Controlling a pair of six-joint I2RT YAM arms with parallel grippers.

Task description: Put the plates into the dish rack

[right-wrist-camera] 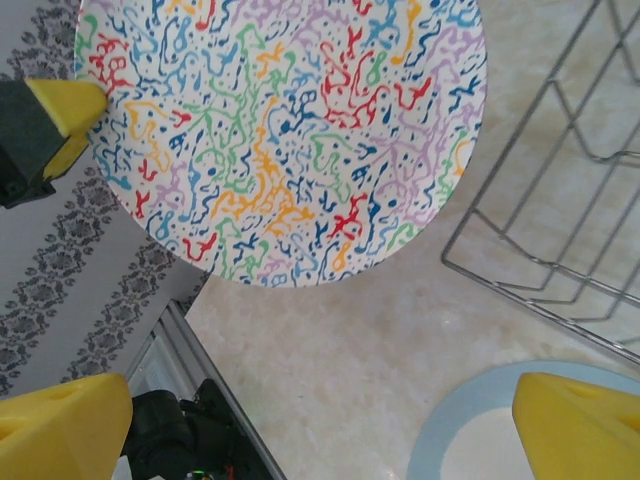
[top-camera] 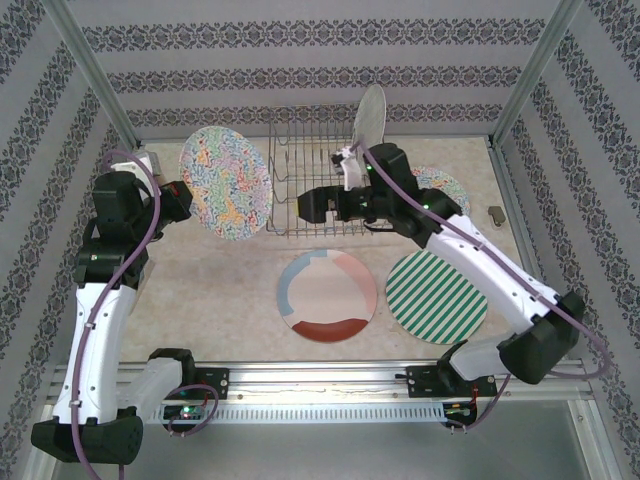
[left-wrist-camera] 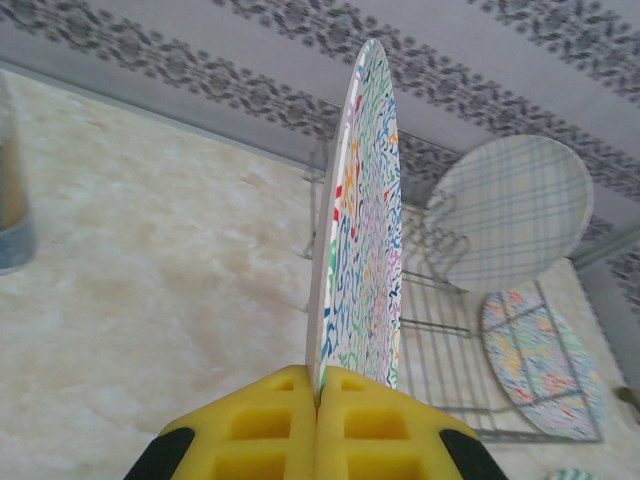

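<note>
My left gripper [top-camera: 180,201] is shut on the rim of a multicolour floral plate [top-camera: 226,184], which it holds upright above the table just left of the dish rack [top-camera: 315,185]. From the left wrist, the plate [left-wrist-camera: 365,220] rises edge-on from the yellow pads [left-wrist-camera: 270,425]. A pale checked plate [top-camera: 371,118] stands in the rack's far right end. My right gripper [top-camera: 308,207] hovers open at the rack's front edge with nothing between its fingers [right-wrist-camera: 580,420]. Flat on the table lie the cream plate with coloured rim blocks [top-camera: 326,296], the green-white striped plate [top-camera: 436,297] and a second floral plate [top-camera: 440,185], partly under the right arm.
A clear cup [left-wrist-camera: 15,200] stands at the far left of the table. A small grey object [top-camera: 495,213] lies by the right wall. Patterned walls and metal posts close in the table on three sides.
</note>
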